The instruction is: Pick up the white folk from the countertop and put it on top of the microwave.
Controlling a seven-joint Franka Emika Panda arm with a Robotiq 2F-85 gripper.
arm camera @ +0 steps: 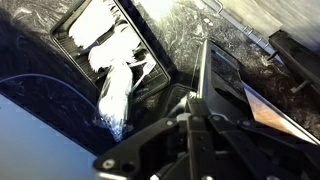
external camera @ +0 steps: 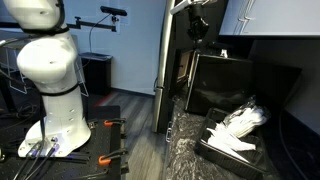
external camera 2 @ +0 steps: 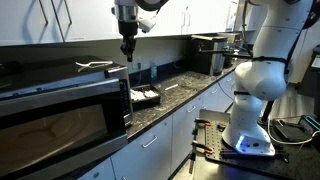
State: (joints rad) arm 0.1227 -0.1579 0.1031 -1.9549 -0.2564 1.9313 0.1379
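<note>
A white fork (external camera 2: 94, 65) lies flat on top of the black microwave (external camera 2: 60, 105), left of the gripper. My gripper (external camera 2: 127, 50) hangs just above the microwave's right end, a little apart from the fork. Its fingers are pressed together and nothing shows between them. In an exterior view the gripper (external camera: 197, 27) is just above the microwave (external camera: 215, 82). In the wrist view the closed fingers (arm camera: 196, 117) point down over the microwave's edge (arm camera: 255, 95) and the dark countertop (arm camera: 175, 20). The fork does not show there.
A black tray (external camera 2: 148, 100) with white plastic utensils sits on the granite countertop beside the microwave; it also shows in an exterior view (external camera: 212, 147) and the wrist view (arm camera: 70, 28). Wall cabinets (external camera 2: 60, 20) hang above. The robot base (external camera: 55, 100) stands on a black table.
</note>
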